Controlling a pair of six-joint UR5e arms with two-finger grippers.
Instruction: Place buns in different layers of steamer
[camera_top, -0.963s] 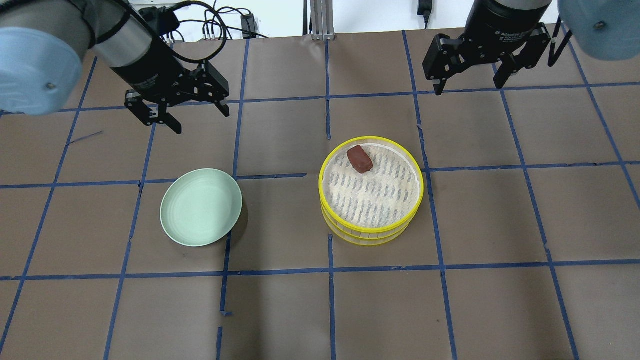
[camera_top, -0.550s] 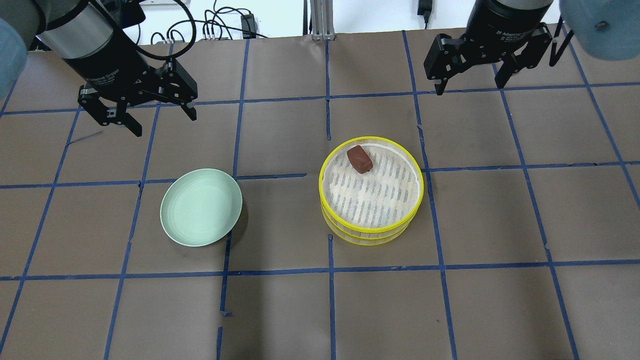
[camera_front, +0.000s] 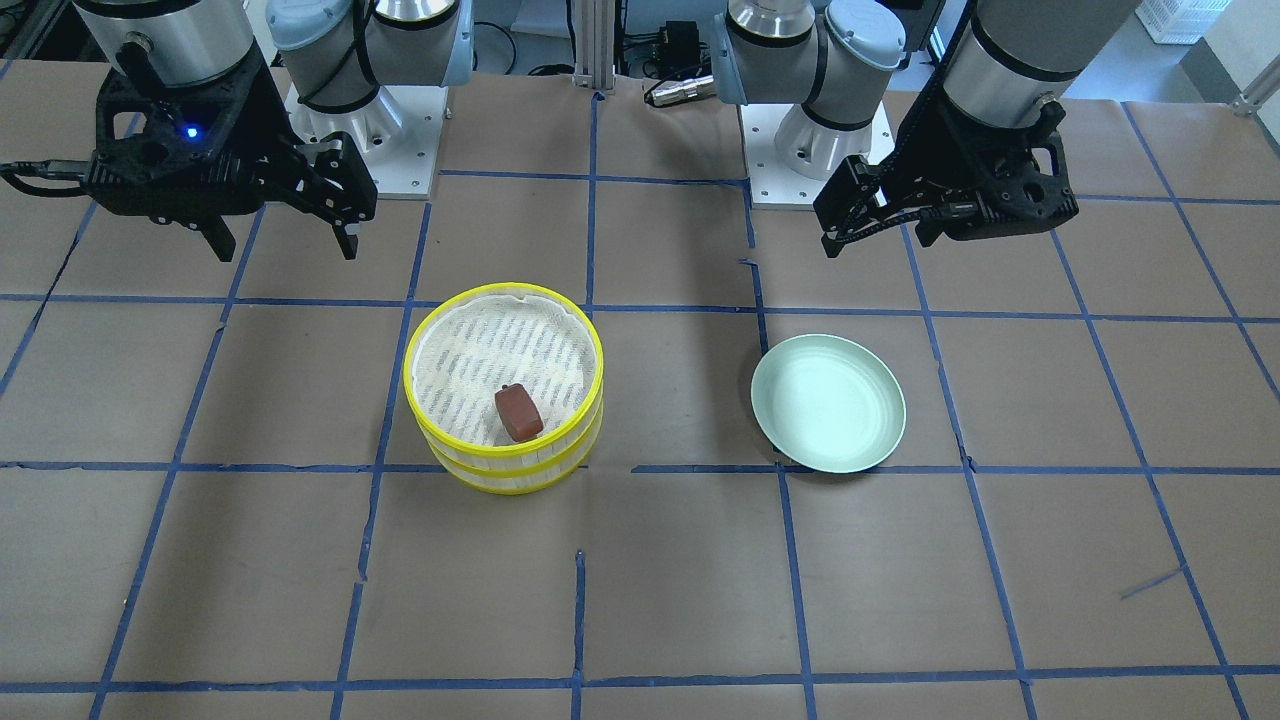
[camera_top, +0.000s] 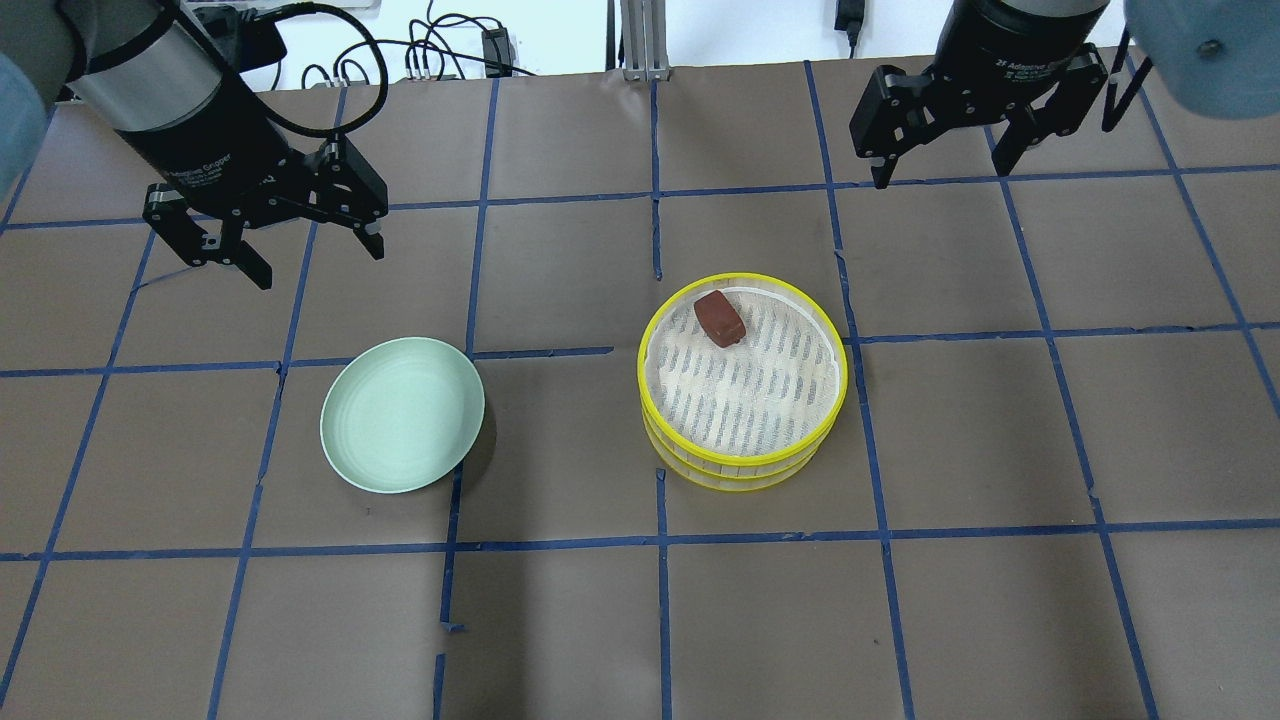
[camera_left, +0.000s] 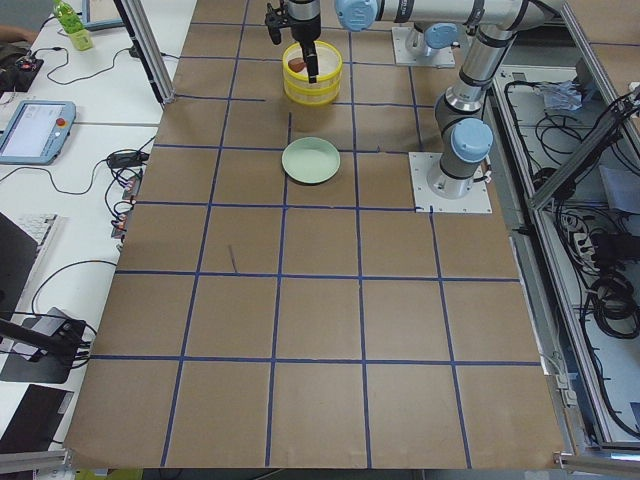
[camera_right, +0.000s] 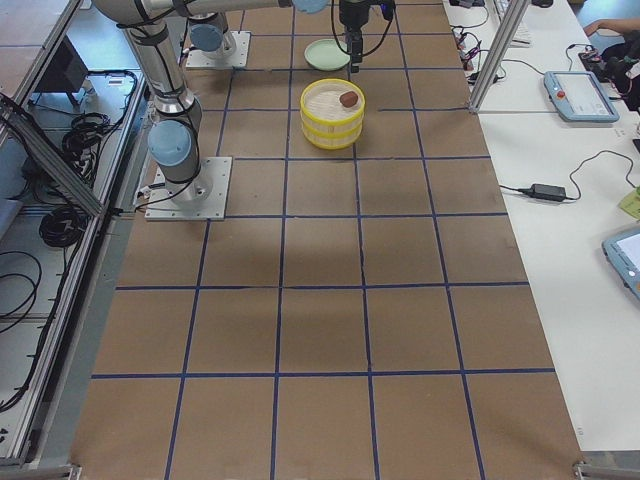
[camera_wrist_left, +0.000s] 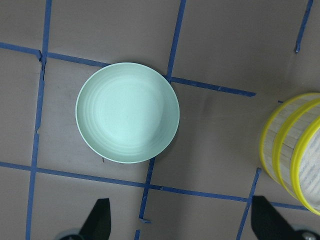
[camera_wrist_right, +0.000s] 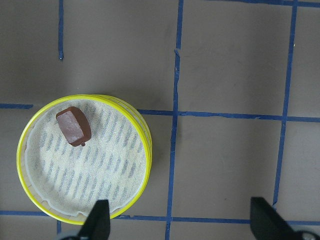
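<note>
In the top tray on the tabletop, a reddish-brown, rounded bun lies on white liner; left gripper and right gripper jaws apart.

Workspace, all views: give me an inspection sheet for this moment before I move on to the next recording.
Surface: table covered in brown paper with a blue tape grid.
Job's things: two steamer layers stacked; reddish-brown bun lies in the top one, near its rim; white bun not visible, and the lower layer's inside is hidden.
Clutter: nothing seen; green plate sits bare beside the stack.
Hands: left hand and right hand both open, empty, raised away from the stack and plate.
Cables: black cables beyond the table's far edge.
Surroundings: operators' desk with a teach pendant.
</note>
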